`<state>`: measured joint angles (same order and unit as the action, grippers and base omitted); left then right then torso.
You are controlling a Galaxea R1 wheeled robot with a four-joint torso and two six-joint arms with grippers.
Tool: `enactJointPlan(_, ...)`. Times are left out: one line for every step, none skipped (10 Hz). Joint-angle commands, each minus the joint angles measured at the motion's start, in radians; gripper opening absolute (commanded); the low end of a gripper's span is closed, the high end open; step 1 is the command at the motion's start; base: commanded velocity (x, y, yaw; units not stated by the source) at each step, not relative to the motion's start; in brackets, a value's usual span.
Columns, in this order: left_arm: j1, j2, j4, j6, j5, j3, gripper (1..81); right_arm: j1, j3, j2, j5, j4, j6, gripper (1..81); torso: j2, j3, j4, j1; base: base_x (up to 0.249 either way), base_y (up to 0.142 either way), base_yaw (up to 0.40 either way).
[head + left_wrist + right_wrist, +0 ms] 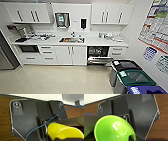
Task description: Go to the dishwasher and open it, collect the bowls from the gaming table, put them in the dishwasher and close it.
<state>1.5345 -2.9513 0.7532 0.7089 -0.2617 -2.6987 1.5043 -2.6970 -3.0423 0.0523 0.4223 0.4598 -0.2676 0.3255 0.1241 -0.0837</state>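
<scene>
My left hand's own state I cannot tell, but a yellow bowl (pixel 63 131) sits large against my left wrist, lying on its side with a thin blue cable (pixel 37 128) curving across the dark plate behind it. By my right wrist a bright green bowl (pixel 114 128) shows its glossy inside, tilted toward the camera; whether my right hand is clamped on it I cannot tell either. Under both wrists runs a brown wood-grain tabletop (pixel 161 130). Out ahead, from my head camera, a pale floor (pixel 57 80) leads to a white kitchen run. The dishwasher (pixel 98 55) stands open below the surface (pixel 92 41), toward its right end, the steel door dropped partway down and dark racks visible inside. The sink (pixel 71 40) is set near the middle of the surface, with clutter near its left end. White cupboards (pixel 31 12) hang along the wall above, and a dark oven (pixel 29 48) sits low under the left end. Against the right wall, beneath posters (pixel 156 27), stand bins with a black (pixel 125 65), a green (pixel 136 77) and a blue (pixel 147 90) lid.
</scene>
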Motion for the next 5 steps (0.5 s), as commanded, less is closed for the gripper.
enactJointPlan(-0.023,0.007,0.008,0.001,0.033,0.000,1.0,-0.034,0.005,-0.002,-0.049,0.003,0.000,1.0,0.000,0.000,0.000,0.000,0.134,0.000,0.000)
enactJointPlan(-0.021,0.007,0.008,0.001,0.032,0.000,1.0,-0.037,0.005,-0.002,-0.049,0.003,0.000,1.0,0.000,0.000,0.000,0.000,0.133,0.000,0.000)
enactJointPlan(-0.023,0.007,0.008,0.001,0.030,0.000,1.0,-0.037,0.005,-0.003,-0.049,0.003,-0.001,1.0,0.000,0.000,0.000,0.000,0.134,0.000,0.000)
enactJointPlan(-0.021,0.007,0.008,0.001,0.030,0.000,1.0,-0.037,0.005,-0.005,-0.049,0.004,-0.003,1.0,0.000,0.000,0.000,0.000,0.134,0.000,0.000)
enactJointPlan(-0.023,0.007,0.008,0.001,0.030,0.000,1.0,-0.037,0.005,-0.005,-0.049,0.003,-0.003,1.0,0.000,0.000,0.000,0.000,0.133,0.000,0.000)
